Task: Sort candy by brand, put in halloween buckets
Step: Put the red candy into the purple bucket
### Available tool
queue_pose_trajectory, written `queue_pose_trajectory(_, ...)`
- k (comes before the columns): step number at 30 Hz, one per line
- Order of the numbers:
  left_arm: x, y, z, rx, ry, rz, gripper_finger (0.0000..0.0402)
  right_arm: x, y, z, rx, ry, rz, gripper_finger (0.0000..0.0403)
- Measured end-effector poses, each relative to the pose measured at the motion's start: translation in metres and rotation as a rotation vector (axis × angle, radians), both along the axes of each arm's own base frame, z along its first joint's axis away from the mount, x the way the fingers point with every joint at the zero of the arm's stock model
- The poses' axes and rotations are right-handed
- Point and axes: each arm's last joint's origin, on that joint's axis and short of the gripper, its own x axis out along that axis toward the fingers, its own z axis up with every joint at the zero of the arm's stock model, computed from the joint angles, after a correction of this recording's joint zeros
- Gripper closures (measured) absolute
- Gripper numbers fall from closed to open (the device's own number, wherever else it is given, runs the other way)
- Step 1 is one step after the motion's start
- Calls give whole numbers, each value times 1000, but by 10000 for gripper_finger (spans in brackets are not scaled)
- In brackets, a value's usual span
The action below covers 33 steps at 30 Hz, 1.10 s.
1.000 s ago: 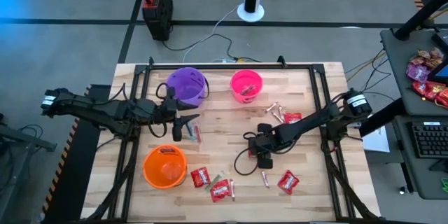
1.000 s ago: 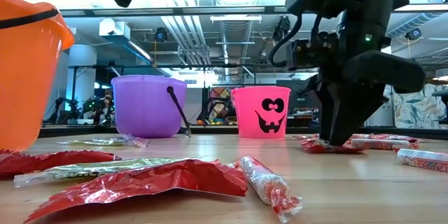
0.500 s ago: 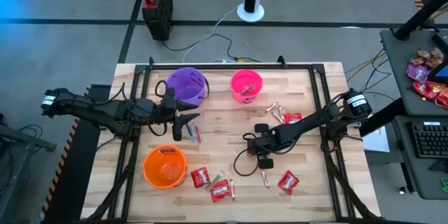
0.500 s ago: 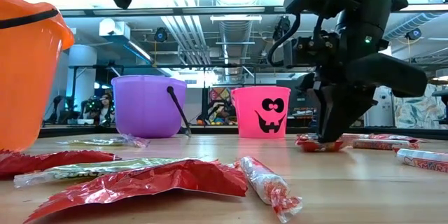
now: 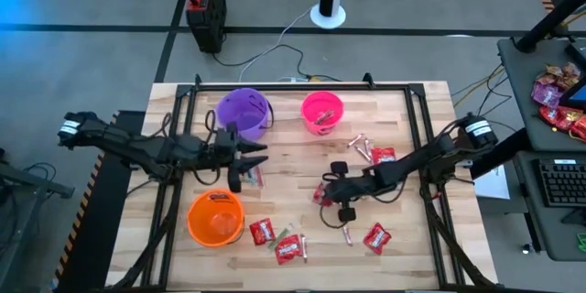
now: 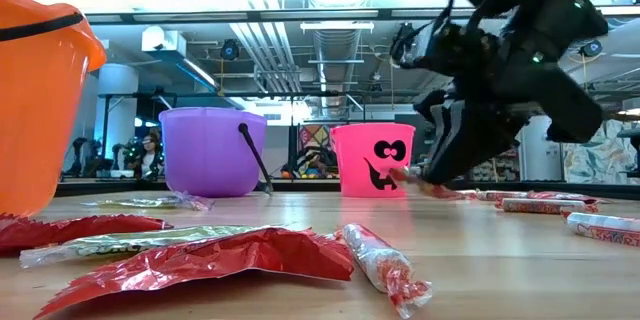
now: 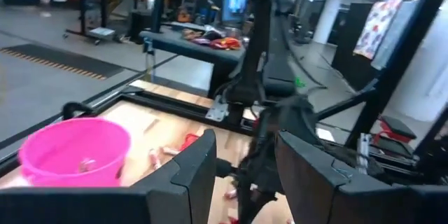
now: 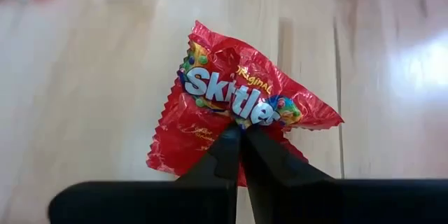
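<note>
My right gripper [image 5: 322, 192] hangs over the table's middle, shut on a red Skittles packet [image 8: 231, 112], one piece of the candy. My left gripper [image 5: 245, 163] stands open above the table between the purple bucket [image 5: 244, 112] and the orange bucket [image 5: 216, 217], with nothing between its fingers [image 7: 199, 175]. The pink bucket [image 5: 322, 110] stands at the far middle. More red packets [image 5: 288, 249] and thin sticks [image 5: 359, 144] lie flat on the wood. My right gripper pinches the packet between its two fingertips [image 8: 225, 145], at the middle of one long edge [image 8: 239, 120]. The fingers slant down from the table's right side. In the low view the packet [image 6: 408, 177] sticks out past the fingertips, clear of the table.
Loose packets lie at the near edge [image 5: 262, 231] and near right [image 5: 375, 237]; another lies with sticks right of the pink bucket [image 5: 383, 155]. A wrapped piece [image 5: 255, 177] lies under my left gripper. A black frame [image 5: 302, 85] rims the table.
My right gripper has shut on the red packet, lifted it off the table, tipped, and carried it a little toward the table's left edge. My left gripper has risen slightly and stayed open.
</note>
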Motion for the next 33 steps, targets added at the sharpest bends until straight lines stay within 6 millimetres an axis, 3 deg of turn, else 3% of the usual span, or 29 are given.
queue_pose_trajectory(9, 22, -19, -21, 25, 58, -53, 271, -12, 3, 10, 84, -363, 35, 394)
queue_pose_trajectory(17, 34, -25, -40, 74, 137, -85, 270, -4, 6, 34, 78, -585, 85, 394)
queue_pose_trajectory(22, 44, -35, -50, 75, 144, -282, 261, 6, 9, 50, 80, -660, 112, 394)
queue_pose_trajectory(28, 56, -39, -64, 194, 152, -292, 233, 22, 15, 75, 164, -687, 217, 394)
queue_pose_trajectory(33, 59, -40, -65, 262, 132, -300, 194, 33, 16, 88, 256, -616, 191, 394)
